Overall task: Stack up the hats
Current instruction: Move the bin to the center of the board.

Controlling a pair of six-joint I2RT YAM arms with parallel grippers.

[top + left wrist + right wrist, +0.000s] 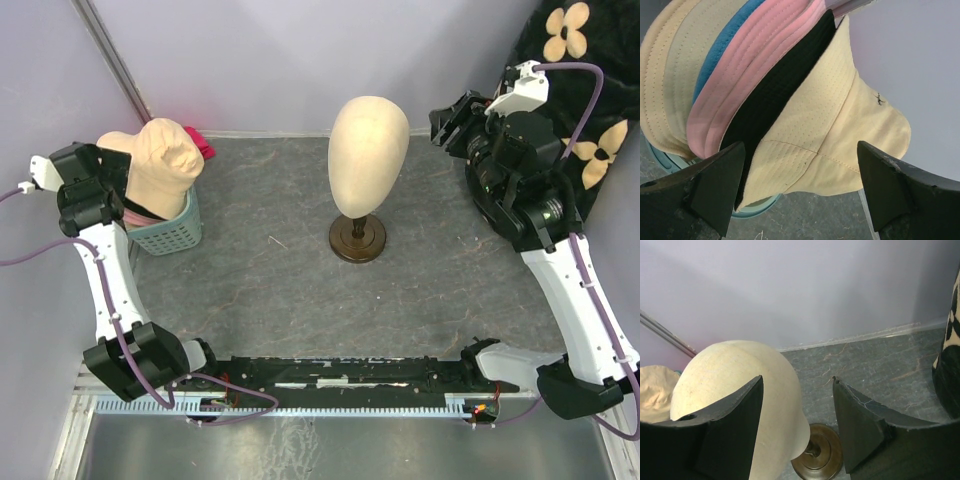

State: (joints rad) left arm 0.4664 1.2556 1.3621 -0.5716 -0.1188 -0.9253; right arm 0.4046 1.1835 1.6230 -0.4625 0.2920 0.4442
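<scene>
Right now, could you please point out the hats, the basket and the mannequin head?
hats [160,165]: top external view, crown of the outermost beige hat.
basket [175,232]: top external view, its front wall.
mannequin head [368,140]: top external view, middle of its smooth surface.

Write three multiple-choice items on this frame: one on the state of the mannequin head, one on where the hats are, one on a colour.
1. The mannequin head is:
A) upright on its stand, bare
B) wearing a hat
C) tipped over

2. The hats sit:
A) on the mannequin head
B) nested in the teal basket
C) spread over the table

3. In the left wrist view, the brim between the pink hat and the emblem-marked beige hat is:
A) blue
B) green
C) black

Answers:
1 A: it stands straight with nothing covering it.
2 B: the top view shows them poking out of the basket at the left.
3 C: the black hat shows its brim between those two.
</scene>
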